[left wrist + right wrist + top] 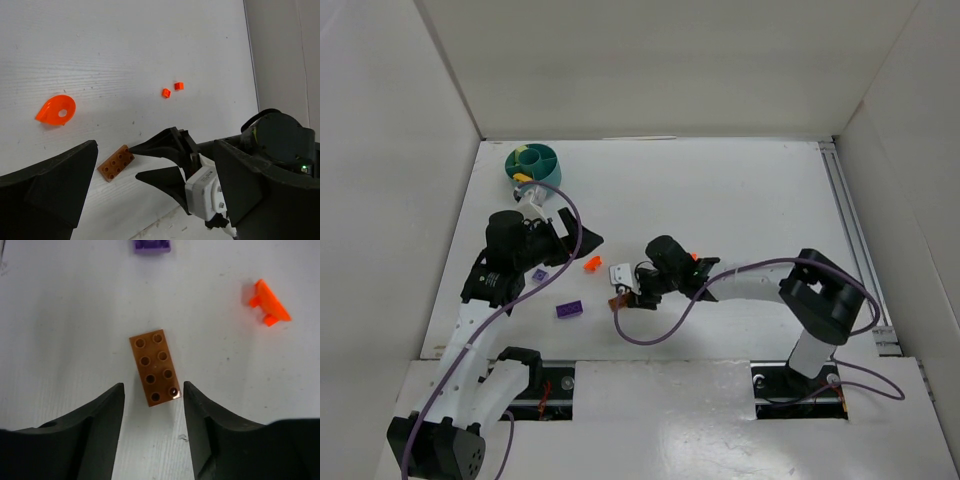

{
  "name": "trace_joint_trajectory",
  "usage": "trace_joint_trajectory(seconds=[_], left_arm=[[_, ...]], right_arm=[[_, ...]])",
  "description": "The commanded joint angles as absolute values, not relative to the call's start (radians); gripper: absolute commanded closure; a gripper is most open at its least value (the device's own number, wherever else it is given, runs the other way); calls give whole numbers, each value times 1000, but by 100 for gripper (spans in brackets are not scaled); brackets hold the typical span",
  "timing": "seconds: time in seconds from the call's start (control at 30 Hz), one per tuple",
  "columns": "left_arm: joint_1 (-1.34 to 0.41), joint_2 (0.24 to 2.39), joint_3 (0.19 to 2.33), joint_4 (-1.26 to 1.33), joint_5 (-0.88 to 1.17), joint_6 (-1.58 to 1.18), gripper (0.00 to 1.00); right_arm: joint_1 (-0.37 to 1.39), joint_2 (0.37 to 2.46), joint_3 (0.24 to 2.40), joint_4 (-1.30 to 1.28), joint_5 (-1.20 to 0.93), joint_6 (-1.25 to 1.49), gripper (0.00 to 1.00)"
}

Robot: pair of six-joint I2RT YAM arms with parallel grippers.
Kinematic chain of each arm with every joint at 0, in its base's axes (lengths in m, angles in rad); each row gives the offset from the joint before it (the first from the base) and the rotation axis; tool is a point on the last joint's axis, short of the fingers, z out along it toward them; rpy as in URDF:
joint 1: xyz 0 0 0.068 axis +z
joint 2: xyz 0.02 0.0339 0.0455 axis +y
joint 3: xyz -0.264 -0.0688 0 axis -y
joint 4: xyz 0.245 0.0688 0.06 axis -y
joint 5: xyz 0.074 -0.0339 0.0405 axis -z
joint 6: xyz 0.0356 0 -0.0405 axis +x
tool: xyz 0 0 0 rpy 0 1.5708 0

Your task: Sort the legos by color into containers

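An orange-brown lego lies flat on the white table, its near end between the tips of my right gripper, which is open and not touching it. From above, the same lego sits under the right gripper. My left gripper hovers wide open and empty; its view shows the orange-brown lego and the right gripper's fingers. A bright orange rounded piece lies between the arms. A purple lego and a small lavender one lie to the left. The teal tub of containers stands at the back left.
Two tiny red-orange legos lie near the right arm's wrist. White walls enclose the table on three sides. A metal rail runs along the right edge. Purple cables trail from both arms.
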State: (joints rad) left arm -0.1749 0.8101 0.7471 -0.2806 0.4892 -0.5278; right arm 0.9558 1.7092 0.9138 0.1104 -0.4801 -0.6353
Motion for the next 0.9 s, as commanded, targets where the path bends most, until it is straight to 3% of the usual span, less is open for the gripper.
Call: trace_joint_trajectory(seconds=[0.0,0.43,0.47,0.87], left_arm=[[-175,795,779,-253,502,-506,0],[-175,785,770,-272,482,-515,0],[-175,785,770,-272,482,-515,0],[-175,776,770,-290,462,-515,0]], right_arm=[[956,1748,945,126,-552,-637,43],[956,1897,996,156,-551,-627,42],[956,1907,996,156,-551,-627,38],[956,1776,985,167,-534,-678,35]])
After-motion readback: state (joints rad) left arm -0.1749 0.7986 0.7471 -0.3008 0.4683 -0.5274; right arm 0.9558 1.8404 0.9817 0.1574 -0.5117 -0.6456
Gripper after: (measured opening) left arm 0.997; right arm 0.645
